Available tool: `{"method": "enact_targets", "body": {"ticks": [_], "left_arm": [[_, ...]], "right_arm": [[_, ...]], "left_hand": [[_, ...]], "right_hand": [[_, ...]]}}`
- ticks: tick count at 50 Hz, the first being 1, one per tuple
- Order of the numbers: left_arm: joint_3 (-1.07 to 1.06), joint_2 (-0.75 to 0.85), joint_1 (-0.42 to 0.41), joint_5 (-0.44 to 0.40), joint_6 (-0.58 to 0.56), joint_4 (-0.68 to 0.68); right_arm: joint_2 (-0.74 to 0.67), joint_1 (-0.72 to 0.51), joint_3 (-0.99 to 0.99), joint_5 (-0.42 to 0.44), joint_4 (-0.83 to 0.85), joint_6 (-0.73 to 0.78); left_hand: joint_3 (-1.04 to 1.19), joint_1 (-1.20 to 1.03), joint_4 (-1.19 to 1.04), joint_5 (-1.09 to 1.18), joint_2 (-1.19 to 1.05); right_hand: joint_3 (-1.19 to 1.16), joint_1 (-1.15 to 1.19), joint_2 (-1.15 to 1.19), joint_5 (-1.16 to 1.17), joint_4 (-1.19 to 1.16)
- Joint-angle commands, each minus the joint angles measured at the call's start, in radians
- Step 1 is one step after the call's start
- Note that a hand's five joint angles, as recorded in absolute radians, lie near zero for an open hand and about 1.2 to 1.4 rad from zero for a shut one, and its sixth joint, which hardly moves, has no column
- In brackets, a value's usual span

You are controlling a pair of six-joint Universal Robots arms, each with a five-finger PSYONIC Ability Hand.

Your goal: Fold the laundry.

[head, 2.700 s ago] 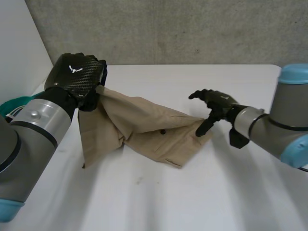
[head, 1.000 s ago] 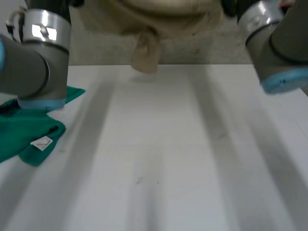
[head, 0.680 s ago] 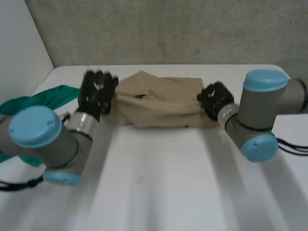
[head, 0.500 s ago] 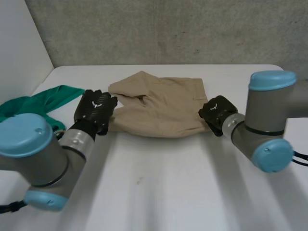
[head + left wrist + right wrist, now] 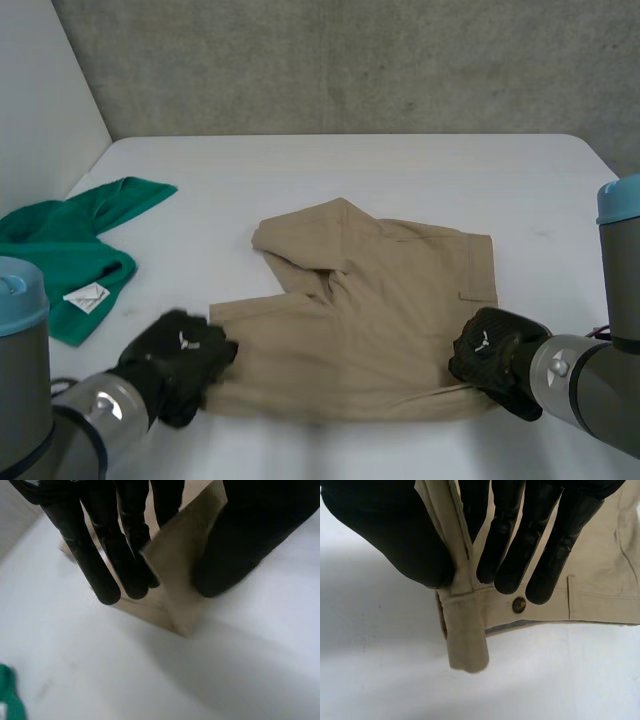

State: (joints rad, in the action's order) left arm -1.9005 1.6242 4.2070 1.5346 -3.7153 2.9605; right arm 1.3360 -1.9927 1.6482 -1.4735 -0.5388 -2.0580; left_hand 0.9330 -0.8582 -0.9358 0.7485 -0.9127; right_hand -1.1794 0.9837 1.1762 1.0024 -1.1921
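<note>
The beige cotton shorts (image 5: pixel 385 310) lie spread near the near edge of the white table (image 5: pixel 420 170), long axis left to right, between the left hand (image 5: pixel 180 358), which pinches their near-left corner, and the right hand (image 5: pixel 497 358), which pinches their near-right waistband corner.

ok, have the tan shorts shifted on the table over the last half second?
Yes. The tan shorts slid from the far edge of the table toward the robot, their near edge now past the green cloth.
</note>
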Motion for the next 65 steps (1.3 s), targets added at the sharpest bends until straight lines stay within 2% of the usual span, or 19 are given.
{"method": "enact_targets", "body": {"ticks": [1,9,14,20,24,27,29,37,46,53,56,58,59,61,62,65], "left_arm": [[0.040,0.028,0.007,0.004,0.005,0.216],[0.121,0.095,0.094,-0.008,0.020,0.307],[0.187,0.189,0.111,-0.071,0.113,0.308],[0.187,0.209,0.116,-0.149,0.167,0.293],[0.173,0.198,0.111,-0.151,0.173,0.212],[0.159,0.143,0.110,-0.151,0.199,0.099],[0.149,0.073,0.107,-0.149,0.248,0.031],[0.124,-0.046,0.093,-0.152,0.413,-0.099],[0.041,-0.046,0.076,-0.154,0.384,-0.147],[0.014,0.091,0.070,-0.152,0.370,-0.141],[0.020,0.132,0.042,-0.151,0.368,-0.133],[0.026,0.146,0.027,-0.148,0.368,-0.123],[0.035,0.158,0.019,-0.133,0.368,-0.095],[0.038,0.163,0.018,-0.119,0.367,-0.074],[0.052,0.166,0.018,-0.093,0.365,-0.039],[0.075,0.172,0.011,-0.042,0.354,0.017]], "right_arm": [[-0.017,-0.002,0.025,0.004,0.088,-0.056],[-0.017,0.000,0.062,0.005,0.143,-0.071],[-0.017,-0.002,0.068,0.007,0.158,-0.073],[-0.015,-0.005,0.068,0.007,0.211,-0.094],[-0.015,-0.002,0.067,0.007,0.218,-0.126],[-0.015,0.000,0.067,0.009,0.224,-0.162],[-0.015,-0.002,0.067,0.009,0.230,-0.188],[-0.015,-0.003,0.067,0.009,0.238,-0.200],[-0.017,0.000,0.071,0.007,0.261,-0.202],[-0.015,0.002,0.070,0.004,0.272,-0.206],[-0.017,0.002,0.071,0.002,0.275,-0.208],[-0.015,0.008,0.073,0.002,0.275,-0.206],[-0.015,0.009,0.074,0.002,0.275,-0.206],[-0.015,0.009,0.074,0.004,0.275,-0.206],[-0.015,0.009,0.073,0.005,0.273,-0.206],[-0.017,0.008,0.059,0.008,0.272,-0.205]], "left_hand": [[-0.717,0.642,0.719,-0.707,0.696],[-0.620,0.545,0.623,-0.610,0.600],[-0.576,0.501,0.579,-0.566,0.555],[-0.552,0.477,0.555,-0.542,0.532],[-0.538,0.463,0.540,-0.528,0.517],[-0.505,0.430,0.508,-0.495,0.485],[-0.496,0.422,0.499,-0.486,0.476],[-0.455,0.380,0.458,-0.445,0.435],[-0.464,0.389,0.467,-0.454,0.444],[-0.461,0.386,0.464,-0.451,0.441],[-0.438,0.363,0.441,-0.428,0.417],[-0.347,0.272,0.350,-0.337,0.327],[-0.018,-0.057,0.021,-0.008,-0.002],[0.186,-0.261,-0.184,0.196,-0.207],[0.435,-0.510,-0.432,0.445,-0.455],[0.463,-0.538,-0.461,0.473,-0.484]], "right_hand": [[-0.217,0.413,0.220,0.219,-0.204],[-0.217,0.413,0.220,0.219,-0.204],[-0.217,0.413,0.220,0.219,-0.204],[-0.217,0.413,0.220,0.219,-0.204],[-0.217,0.413,0.220,0.219,-0.204],[-0.217,0.413,0.220,0.219,-0.204],[-0.217,0.413,0.220,0.219,-0.204],[-0.217,0.413,0.220,0.219,-0.204],[-0.217,0.413,0.220,0.219,-0.204],[-0.217,0.413,0.220,0.219,-0.204],[-0.217,0.413,0.220,0.219,-0.204],[-0.217,0.413,0.220,0.219,-0.204],[-0.217,0.413,0.220,0.219,-0.204],[-0.217,0.413,0.220,0.219,-0.204],[-0.217,0.413,0.220,0.219,-0.204],[-0.217,0.413,0.220,0.219,-0.204]]}}
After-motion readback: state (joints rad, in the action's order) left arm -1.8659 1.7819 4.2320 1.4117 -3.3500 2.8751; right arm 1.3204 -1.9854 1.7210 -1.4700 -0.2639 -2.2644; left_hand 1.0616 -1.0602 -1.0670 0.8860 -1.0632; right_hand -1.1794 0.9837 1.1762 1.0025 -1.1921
